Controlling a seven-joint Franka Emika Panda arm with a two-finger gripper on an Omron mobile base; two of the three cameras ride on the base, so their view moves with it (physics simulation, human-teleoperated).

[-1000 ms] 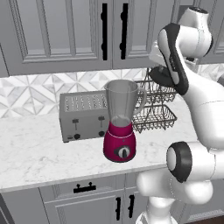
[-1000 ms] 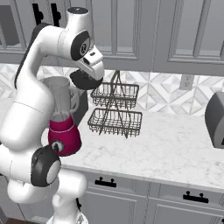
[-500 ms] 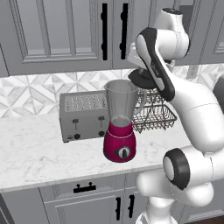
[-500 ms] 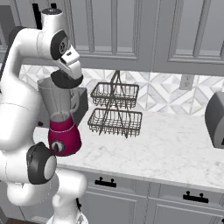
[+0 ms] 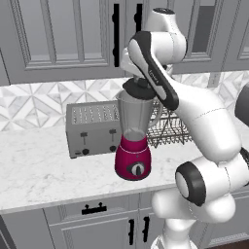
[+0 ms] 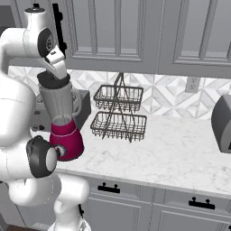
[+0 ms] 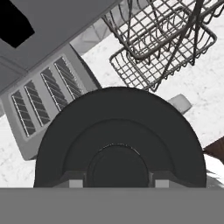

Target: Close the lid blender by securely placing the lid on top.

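I see the lid [image 7: 120, 140] as a dark round disc with a raised knob in its middle, and my gripper [image 5: 141, 87] seems to have this knob between its fingers; how wide the jaws stand I cannot tell, because the lid hides them. In the two base views the lid [image 5: 140, 91] is right at the rim of the blender [image 5: 133, 141], on top of the jar; if it already sits down fully I cannot say.

I judge the lid to be light, stiff and a little smooth, so the knob is the right place to hold it, and a flat push from above should seat it. The jar is tall on a small magenta base, so I think a sideways push could tip it.

The blender stands on a pale marble counter [image 5: 44, 170]. The toaster [image 5: 92, 129] is just behind it on one side, a wire rack [image 6: 118, 115] near on the other. Cabinets [image 6: 135, 31] hang close behind the arm.
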